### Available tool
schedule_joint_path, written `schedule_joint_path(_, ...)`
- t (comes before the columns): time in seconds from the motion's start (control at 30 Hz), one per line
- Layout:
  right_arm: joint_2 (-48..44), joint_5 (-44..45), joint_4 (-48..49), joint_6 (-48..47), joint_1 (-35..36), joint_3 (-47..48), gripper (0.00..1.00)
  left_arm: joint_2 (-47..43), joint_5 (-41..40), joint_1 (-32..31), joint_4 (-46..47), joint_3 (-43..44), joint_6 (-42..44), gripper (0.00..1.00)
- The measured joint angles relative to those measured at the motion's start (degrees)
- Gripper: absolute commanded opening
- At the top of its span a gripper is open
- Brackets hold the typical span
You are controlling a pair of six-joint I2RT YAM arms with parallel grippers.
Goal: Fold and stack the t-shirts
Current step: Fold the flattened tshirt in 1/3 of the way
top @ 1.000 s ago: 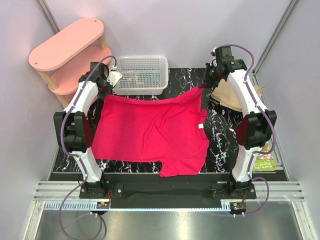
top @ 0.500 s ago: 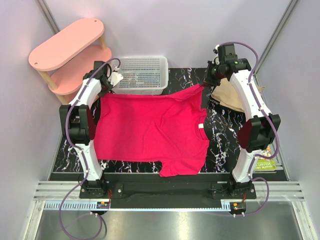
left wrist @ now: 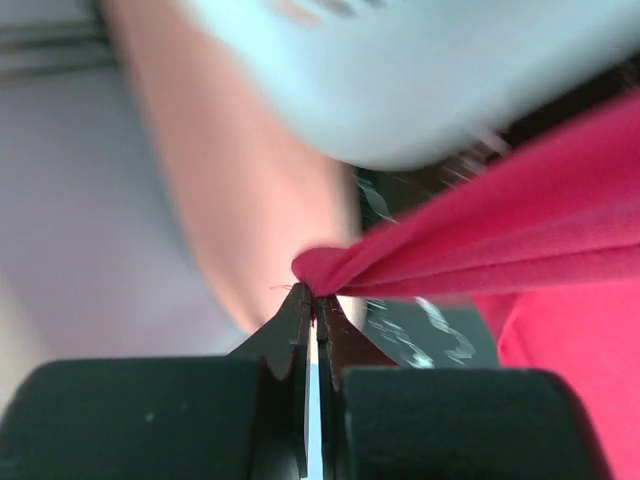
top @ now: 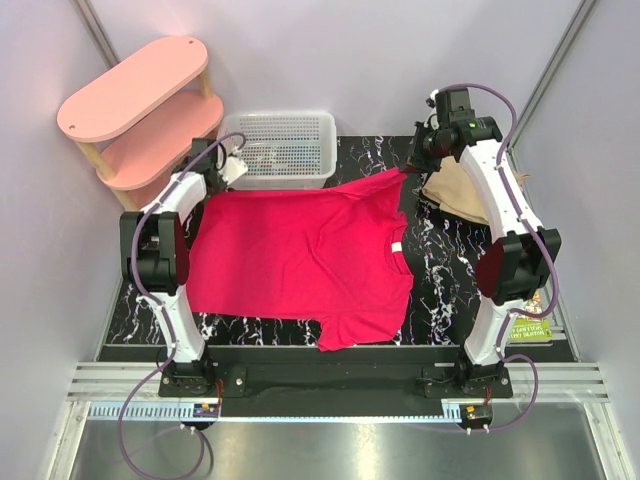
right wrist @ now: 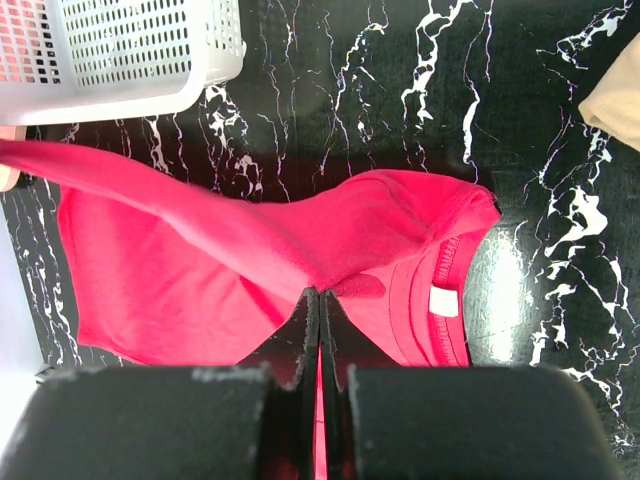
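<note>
Top external: the crimson tee (top: pixel 300 255) is seen unfolded, stretched between the left gripper (top: pixel 215 170) and right gripper (top: pixel 415 165), a tan shirt (top: pixel 455 190) lying just beside the latter; in left wrist, then right wrist, fingers (left wrist: pixel 285 335) (right wrist: pixel 305 320) are seen pinched on bunched crimson cloth, so folding and stacking are judged undone.

1. Blurred in the left wrist view: white mesh basket (left wrist: pixel 400 70), pink shelf (left wrist: pixel 240 200).
2. Half hidden behind the right arm (top: pixel 500 195) from above, cut off in the right wrist view: tan t-shirt (top: pixel 448 195).
3. Too small to read: green booklet (top: pixel 530 325) print.
4. Hidden inside the closed left gripper (left wrist: pixel 312 300) and right gripper (right wrist: pixel 320 295): pinched bits of the crimson-pink t-shirt (top: pixel 300 250).
</note>
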Motion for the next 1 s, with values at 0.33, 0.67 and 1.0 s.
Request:
schedule_joint_path(0.33, -2.49, -0.11, 0.74, -0.07, 0.0, -8.28, 0.0, -0.92, 2.05, 1.29, -0.02, -9.88, -1.75, 0.03)
schedule_joint_path(0.67, -11.34, -0.11, 1.57, 0.0, 0.0, -23.21, 0.0, -6.82, 3.19, 2.27, 0.59, -11.43, -1.73, 0.04)
schedule_joint_path(1.0, -20.15, -1.03, 2.45, 0.68, 0.0, -31.08, 0.0, -10.21, 3.85, 2.27, 1.27, -17.9, -1.2, 0.04)
